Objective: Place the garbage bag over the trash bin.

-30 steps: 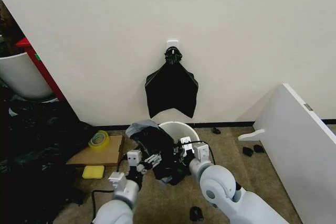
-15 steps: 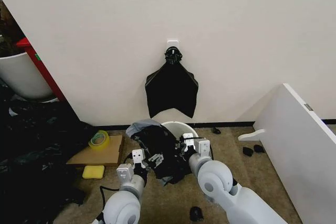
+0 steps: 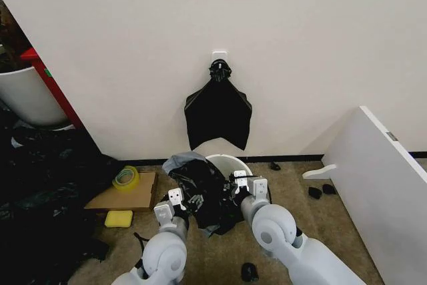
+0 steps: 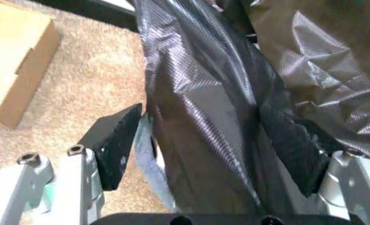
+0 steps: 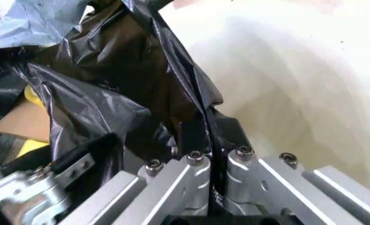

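The garbage bag (image 3: pixel 200 185) is crumpled black plastic, bunched against the near left side of the trash bin (image 3: pixel 230 160), a round cream-white bucket on the carpet by the wall. My right gripper (image 3: pixel 237 189) is at the bin's near rim. In the right wrist view it (image 5: pixel 207 126) is shut on a fold of the garbage bag (image 5: pixel 91 108), beside the trash bin's pale inner wall (image 5: pixel 285 84). My left gripper (image 3: pixel 186 201) stands open. Its fingers (image 4: pixel 116 140) sit wide apart with the garbage bag (image 4: pixel 216 117) hanging between them.
A knotted bunch of black bags (image 3: pixel 218 115) hangs on the wall above the bin. Left of it are a cardboard box (image 3: pixel 127 193), a tape roll (image 3: pixel 125 177), a yellow sponge (image 3: pixel 119 218) and dark sheeting (image 3: pixel 40 185). A white board (image 3: pixel 380 185) leans at the right.
My left arm has moved down, bringing its gripper up against the bag. My right gripper shifted slightly towards the bin's rim and then held still.
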Motion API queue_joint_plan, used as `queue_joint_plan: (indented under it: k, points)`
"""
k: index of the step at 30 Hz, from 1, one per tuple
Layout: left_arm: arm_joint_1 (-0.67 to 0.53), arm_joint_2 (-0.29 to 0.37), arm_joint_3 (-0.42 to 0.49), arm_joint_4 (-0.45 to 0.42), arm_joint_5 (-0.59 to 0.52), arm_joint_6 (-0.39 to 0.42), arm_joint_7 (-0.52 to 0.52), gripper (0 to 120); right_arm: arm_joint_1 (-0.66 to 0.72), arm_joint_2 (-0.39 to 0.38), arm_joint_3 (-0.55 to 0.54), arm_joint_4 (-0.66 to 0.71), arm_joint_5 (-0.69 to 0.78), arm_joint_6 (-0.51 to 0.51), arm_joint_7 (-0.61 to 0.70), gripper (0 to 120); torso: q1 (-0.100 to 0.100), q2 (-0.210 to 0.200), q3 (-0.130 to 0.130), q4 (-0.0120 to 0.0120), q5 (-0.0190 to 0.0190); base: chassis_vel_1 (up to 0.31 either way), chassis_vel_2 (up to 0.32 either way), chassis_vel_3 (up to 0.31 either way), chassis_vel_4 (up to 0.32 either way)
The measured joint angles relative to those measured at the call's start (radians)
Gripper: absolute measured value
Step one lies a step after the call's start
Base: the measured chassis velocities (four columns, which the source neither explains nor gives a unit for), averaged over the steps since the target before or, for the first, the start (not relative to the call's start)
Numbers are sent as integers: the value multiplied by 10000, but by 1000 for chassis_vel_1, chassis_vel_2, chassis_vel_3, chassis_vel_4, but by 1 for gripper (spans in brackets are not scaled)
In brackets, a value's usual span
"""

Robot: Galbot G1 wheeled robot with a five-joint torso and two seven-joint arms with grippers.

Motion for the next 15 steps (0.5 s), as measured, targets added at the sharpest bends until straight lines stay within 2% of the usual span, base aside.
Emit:
queue_joint_plan:
  k: [4, 11, 15]
  points:
    - [-203, -92, -6, 90, -574, 174, -257, 71, -13, -15, 12, 5, 3, -3, -1, 0, 0, 0, 0, 0, 1, 0, 0, 0, 0]
    - [-687, -357, -64, 395, -1864, 487, -819, 45, -20, -31, 36, 5, 8, -3, -12, 0, 0, 0, 0, 0, 1, 0, 0, 0, 0]
    - [-791, -403, -67, 473, -2038, 569, -946, 37, -50, -34, 65, 5, 8, -2, -16, 0, 0, 0, 0, 0, 0, 0, 0, 0, 0]
